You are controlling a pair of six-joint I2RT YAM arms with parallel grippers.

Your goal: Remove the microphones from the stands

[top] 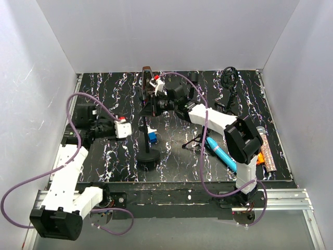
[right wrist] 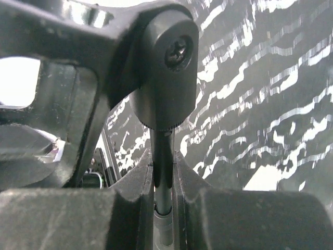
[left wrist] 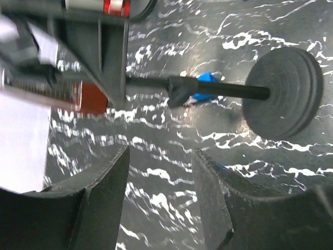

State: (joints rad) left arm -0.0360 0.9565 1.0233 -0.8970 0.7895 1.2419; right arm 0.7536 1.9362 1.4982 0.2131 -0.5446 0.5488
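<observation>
Right wrist view: right jaws pinch the stand (right wrist: 162, 156) by its rod.

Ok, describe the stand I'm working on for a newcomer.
On the black marbled table, look left of centre. The stand is the tall one with a round disc base and straight pole, held by the right gripper; the small stand to its right has tripod legs instead.

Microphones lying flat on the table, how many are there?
2. A blue microphone lies just left of the right arm; a glittery microphone lies just right of it, partly covered. Others may be hidden.
</observation>
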